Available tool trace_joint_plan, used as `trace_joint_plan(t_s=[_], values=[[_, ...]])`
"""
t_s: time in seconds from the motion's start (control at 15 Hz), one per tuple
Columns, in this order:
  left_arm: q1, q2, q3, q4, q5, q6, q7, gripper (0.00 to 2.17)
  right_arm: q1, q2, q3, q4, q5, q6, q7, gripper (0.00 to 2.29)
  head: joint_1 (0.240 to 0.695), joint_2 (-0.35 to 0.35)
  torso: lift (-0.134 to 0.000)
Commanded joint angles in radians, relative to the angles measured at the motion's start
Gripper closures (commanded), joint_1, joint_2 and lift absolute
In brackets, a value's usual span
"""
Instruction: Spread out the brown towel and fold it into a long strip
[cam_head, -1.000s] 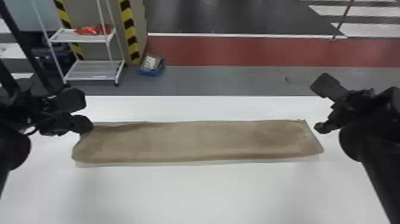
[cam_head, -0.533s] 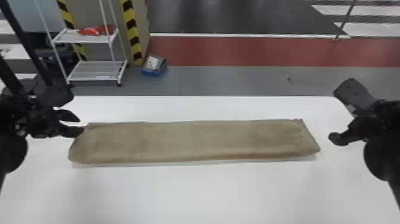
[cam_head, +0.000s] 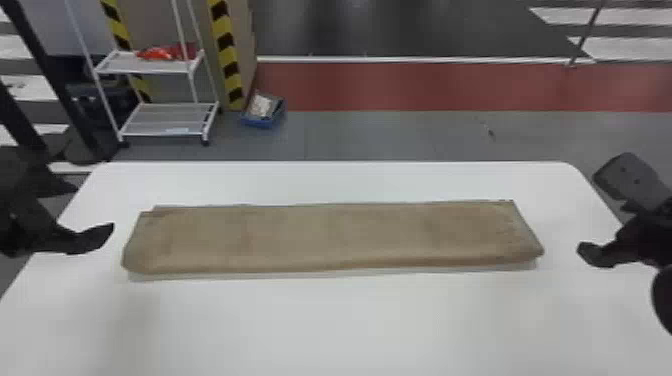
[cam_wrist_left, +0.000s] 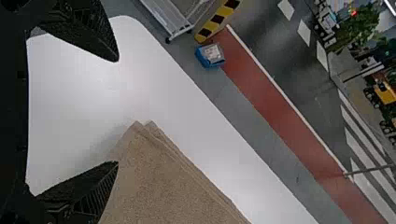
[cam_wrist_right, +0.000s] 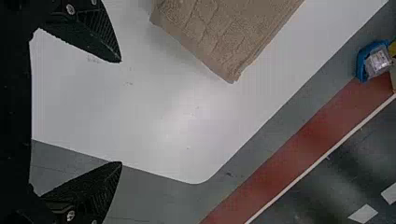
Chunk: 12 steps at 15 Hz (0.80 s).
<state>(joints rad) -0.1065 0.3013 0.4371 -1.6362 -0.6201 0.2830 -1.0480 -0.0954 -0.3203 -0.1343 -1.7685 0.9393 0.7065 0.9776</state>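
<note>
In the head view the brown towel (cam_head: 330, 237) lies on the white table as a long flat strip running left to right, its layers slightly offset at the left end. My left gripper (cam_head: 95, 212) is just off the strip's left end, open and holding nothing. Beyond the right end, apart from the cloth, is my right gripper (cam_head: 597, 215), also open. In the left wrist view the left gripper (cam_wrist_left: 117, 111) has its fingers wide apart near the towel's end (cam_wrist_left: 159, 182). The right wrist view has the right gripper (cam_wrist_right: 121, 112) spread over bare table, with the towel's corner (cam_wrist_right: 224, 56) farther out.
White table (cam_head: 350, 325) extends in front of and behind the strip. Past its far edge, on the floor, stand a white wire shelf (cam_head: 170, 120) and a blue bin (cam_head: 262, 110). Black uprights (cam_head: 45, 70) rise at the far left.
Both arms have drawn outward, the left one leftward and the right one rightward, away from the towel's ends. The towel's folded shape looks the same.
</note>
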Motion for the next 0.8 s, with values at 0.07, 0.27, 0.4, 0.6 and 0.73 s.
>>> trace_joint_plan(t_s=[0.07,0.27,0.4,0.6,0.73], values=[[0.057,-0.019,0.045,-0.021,0.045,0.048,0.017,0.07,0.034,-0.009,0.073,-0.017,0.049,-0.051,0.012,0.13,0.695,0.021,-0.123],[0.116,-0.024,0.094,-0.06,0.077,0.042,0.017,0.07,0.036,-0.043,0.163,-0.023,0.113,-0.063,0.029,0.16,0.695,0.07,-0.123],[0.156,-0.025,0.121,-0.083,0.108,0.038,0.014,0.08,0.02,-0.04,0.216,-0.017,0.151,-0.057,0.056,0.25,0.695,0.092,-0.123],[0.197,-0.025,0.166,-0.106,0.14,0.029,0.006,0.08,0.01,-0.036,0.254,0.0,0.188,-0.063,0.107,0.32,0.695,0.129,-0.123],[0.208,-0.025,0.176,-0.109,0.154,0.02,0.003,0.08,0.0,-0.034,0.269,0.015,0.214,-0.06,0.145,0.32,0.695,0.158,-0.123]])
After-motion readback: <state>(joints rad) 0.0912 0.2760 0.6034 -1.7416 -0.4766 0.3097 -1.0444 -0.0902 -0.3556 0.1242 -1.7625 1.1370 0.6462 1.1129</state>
